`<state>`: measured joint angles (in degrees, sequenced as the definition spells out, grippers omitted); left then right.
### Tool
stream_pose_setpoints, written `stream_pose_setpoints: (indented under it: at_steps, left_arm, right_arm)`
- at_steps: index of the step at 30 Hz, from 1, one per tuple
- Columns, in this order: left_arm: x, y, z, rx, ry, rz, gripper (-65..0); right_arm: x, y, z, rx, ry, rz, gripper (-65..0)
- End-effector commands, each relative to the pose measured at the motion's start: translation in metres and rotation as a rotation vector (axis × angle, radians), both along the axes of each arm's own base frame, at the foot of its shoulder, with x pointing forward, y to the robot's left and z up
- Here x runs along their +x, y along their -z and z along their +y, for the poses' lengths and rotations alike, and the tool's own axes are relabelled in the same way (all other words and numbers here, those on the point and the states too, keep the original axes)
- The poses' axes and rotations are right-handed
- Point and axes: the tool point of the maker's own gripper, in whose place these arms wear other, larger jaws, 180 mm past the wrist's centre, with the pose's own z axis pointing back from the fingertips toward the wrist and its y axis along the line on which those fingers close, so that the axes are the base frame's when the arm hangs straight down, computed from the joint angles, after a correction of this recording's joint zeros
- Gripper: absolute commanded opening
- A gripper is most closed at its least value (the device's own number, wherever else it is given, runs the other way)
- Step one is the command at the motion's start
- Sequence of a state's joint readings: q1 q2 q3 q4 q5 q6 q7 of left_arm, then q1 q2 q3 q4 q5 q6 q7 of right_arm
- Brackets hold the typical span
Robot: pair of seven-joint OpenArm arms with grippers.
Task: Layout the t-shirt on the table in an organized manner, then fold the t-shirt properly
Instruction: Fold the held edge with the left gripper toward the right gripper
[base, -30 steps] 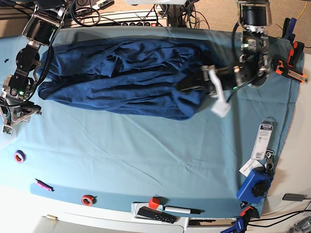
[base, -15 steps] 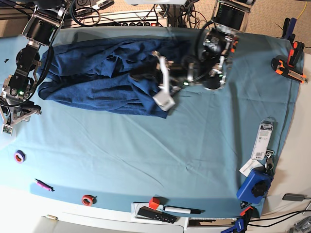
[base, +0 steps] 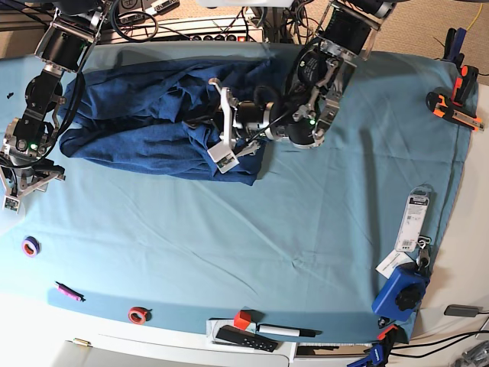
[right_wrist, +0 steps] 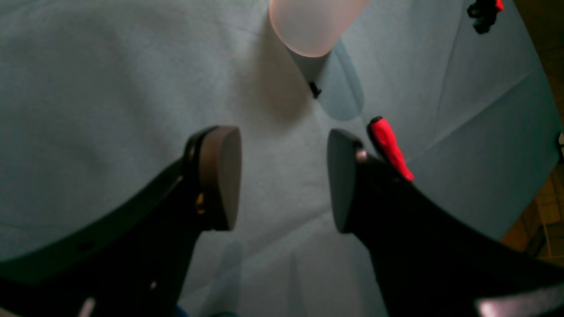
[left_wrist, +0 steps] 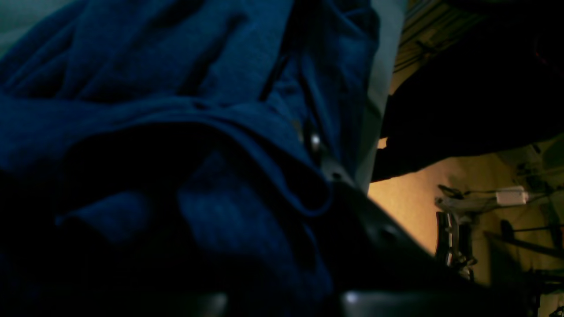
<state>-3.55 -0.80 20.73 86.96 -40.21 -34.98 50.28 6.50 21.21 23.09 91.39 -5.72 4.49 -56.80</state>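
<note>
The dark blue t-shirt point(base: 137, 115) lies bunched across the far left of the teal table point(base: 306, 229). Its right end is doubled over toward the left. My left gripper point(base: 200, 124) reaches in from the far right and is shut on that folded end. In the left wrist view, wrinkled blue cloth of the t-shirt point(left_wrist: 154, 132) fills the left and middle of the frame, and one dark finger point(left_wrist: 365, 220) sits under a fold. At the table's left edge my right gripper point(base: 19, 187) hangs open beside the shirt. In the right wrist view the right gripper point(right_wrist: 284, 176) holds nothing over bare cloth.
A purple tape ring point(base: 30, 246), pink marker point(base: 69, 292), red tape ring point(base: 137, 314), red cube point(base: 243, 319), black remote point(base: 244, 338) and pen point(base: 286, 331) lie along the near edge. A blue tool point(base: 400, 290) and orange clamps point(base: 454, 107) sit at right.
My left gripper has swept leftward across the table, pulling the shirt's right end over the rest of the shirt. The right arm has stayed still.
</note>
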Motion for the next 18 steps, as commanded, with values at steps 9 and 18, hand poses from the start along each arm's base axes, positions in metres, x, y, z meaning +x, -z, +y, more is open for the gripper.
stream_pose_setpoints:
  at_steps: [9,18]
  left_arm:
    - [0.009,-0.025,-0.01,-0.092,-0.011,-0.056,-41.3]
    - [-0.01,-0.023,-0.027,-0.049,0.099,-0.116,-41.3]
  right_arm:
    - [0.007,-0.02,-0.006,-0.029,-0.002,-0.052,-34.0]
    - [0.008,-0.019,-0.005,-0.022,-0.004,-0.054,-34.0]
